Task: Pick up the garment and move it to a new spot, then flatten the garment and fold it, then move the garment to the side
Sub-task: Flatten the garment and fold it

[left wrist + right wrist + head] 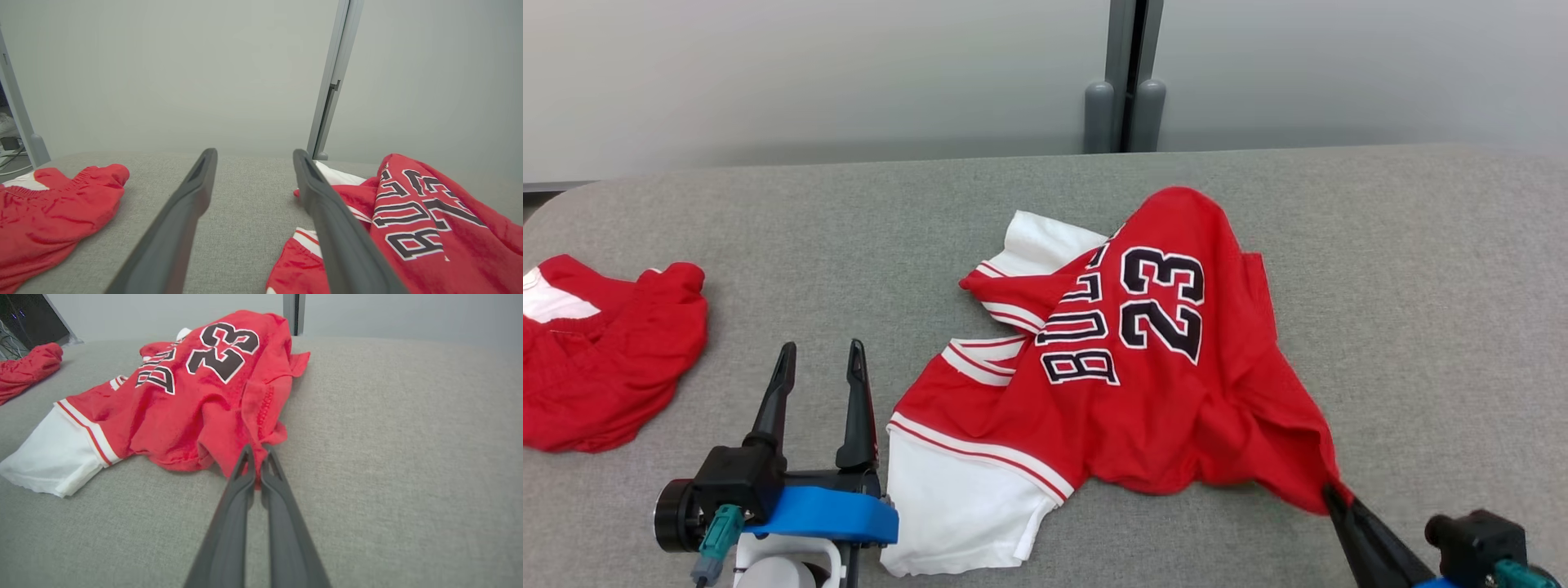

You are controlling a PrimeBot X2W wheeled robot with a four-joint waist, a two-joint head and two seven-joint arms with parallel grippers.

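The jersey (1143, 384) lay rumpled around the middle of the table (1421, 286), number and lettering facing up. One white sleeve (956, 506) reached toward the table's near edge, and more white cloth was bunched toward its far edge. The right gripper (255, 453) was clenched on a red corner of the jersey's hem, low over the table and close to its near edge on the right side, with the cloth pinched between the tips. The fabric rose in a ridge from that pinch, so the corner was probably held in order to draw it outward and spread the body flat. The left gripper (821, 347) sat by the table's near edge, left of the middle, its fingers parted and holding nothing, just beside the white sleeve. It looked placed to take that side so both arms could stretch the cloth between them. A second red garment (605, 359) lay heaped at the table's left end, well apart from the jersey. Judging by the creases and the bunched shoulder, the flattening was not yet done and the folding had not begun.
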